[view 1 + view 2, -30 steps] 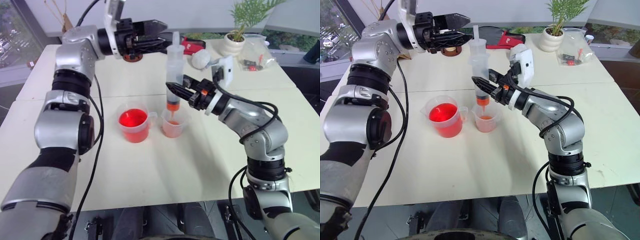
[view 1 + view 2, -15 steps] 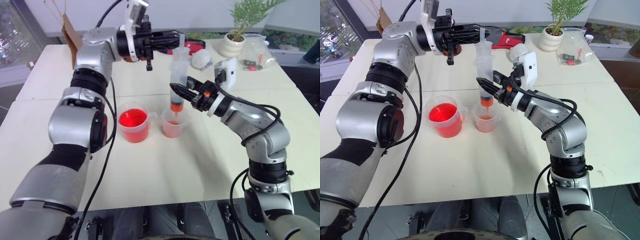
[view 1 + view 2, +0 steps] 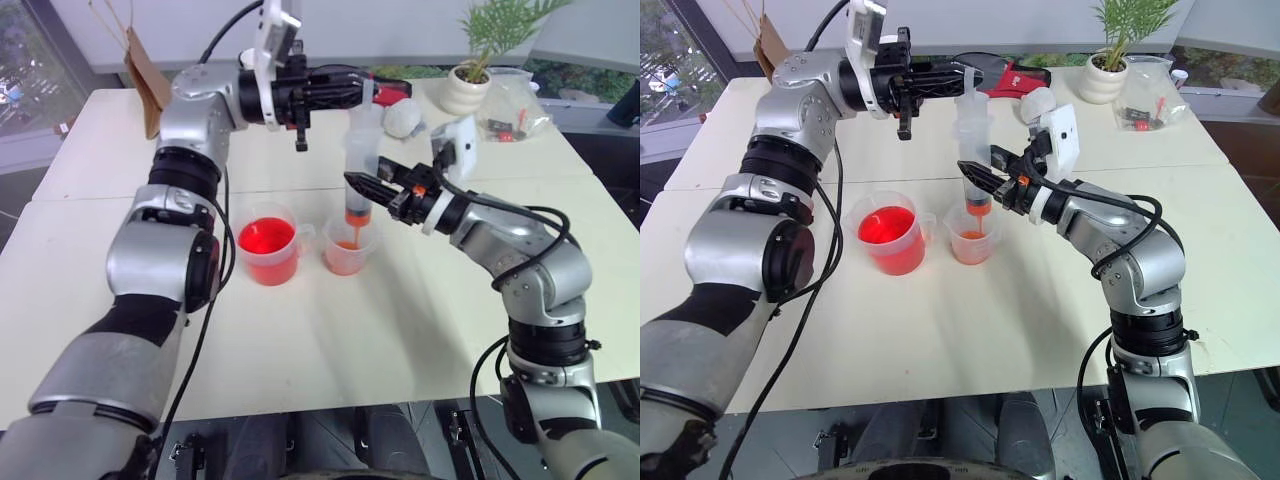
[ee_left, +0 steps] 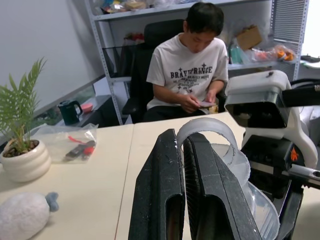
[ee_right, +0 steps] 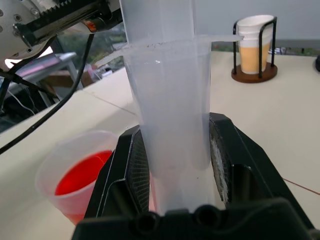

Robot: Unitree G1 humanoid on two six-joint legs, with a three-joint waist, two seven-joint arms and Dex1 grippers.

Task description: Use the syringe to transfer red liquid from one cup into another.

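Sitting under both arms: a pale cream surface (image 3: pixel 420 330) in a bright room, potted plant (image 3: pixel 470 75) and a person at a desk far behind. Holding the syringe (image 3: pixel 973 150) upright in the right tool (image 3: pixel 975 180), fingers clamped around the lower barrel, orange tip hanging just above the smaller pale cup (image 3: pixel 971 237). Reaching in level from the other side with the left tool (image 3: pixel 965 78), fingers pressed together at the plunger top above the barrel; hard telling whether gripping the plunger or only touching it. Standing just beside the pale cup, away from the right tool: the red beaker (image 3: pixel 887 232), part full of red liquid (image 3: pixel 885 225). Judging the syringe light, stiff and slick, likely tilting if pushed off axis. Suggesting keeping the hold low on the barrel and pressing on the flat plunger end, straight down the axis
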